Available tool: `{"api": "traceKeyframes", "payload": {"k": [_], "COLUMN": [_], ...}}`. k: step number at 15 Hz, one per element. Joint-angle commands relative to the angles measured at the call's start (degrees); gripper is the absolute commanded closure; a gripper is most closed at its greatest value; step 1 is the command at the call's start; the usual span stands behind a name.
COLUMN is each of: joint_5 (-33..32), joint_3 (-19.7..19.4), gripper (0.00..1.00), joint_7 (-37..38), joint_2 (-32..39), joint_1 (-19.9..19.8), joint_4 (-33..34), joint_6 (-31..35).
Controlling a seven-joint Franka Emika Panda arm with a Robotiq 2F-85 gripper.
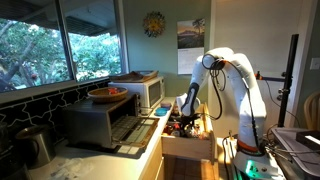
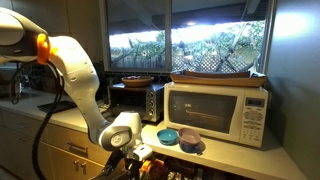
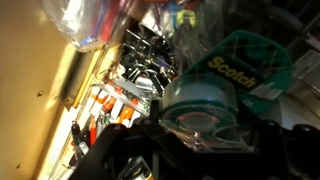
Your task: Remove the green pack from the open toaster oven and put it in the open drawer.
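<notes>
In an exterior view the gripper (image 1: 186, 117) hangs right down into the open drawer (image 1: 192, 146). The toaster oven (image 1: 104, 122) is well off to the drawer's side with its door down, and I see no pack in it. In an exterior view the gripper (image 2: 132, 154) sits low at the drawer, jaws hidden. Wrist view: the green pack (image 3: 243, 68) with its Scotch label is right at the gripper, over the drawer's clutter, long axis across the frame. The jaws look clamped. My guess is only the let-go is left.

White microwave (image 2: 217, 112), Scotch tape roll (image 3: 232, 70), blue bowl (image 2: 169, 135) beside microwave, sun ornament (image 1: 153, 24) on wall
</notes>
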Motion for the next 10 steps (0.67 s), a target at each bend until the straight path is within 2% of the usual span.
{"api": "traceKeyframes", "payload": {"k": [1, 5, 10], "joint_5": [5.11, 5.88, 7.02], "joint_3": [-1.68, -3.49, -3.55], "gripper": [0.53, 0.53, 0.53], "joint_7": [-3.03, -5.73, -10.73], "joint_2": [3.89, 6.45, 8.44], "joint_1": [2.59, 4.94, 6.18], "joint_4": [2.86, 5.49, 7.78], "joint_6": [2.88, 2.67, 2.91]}}
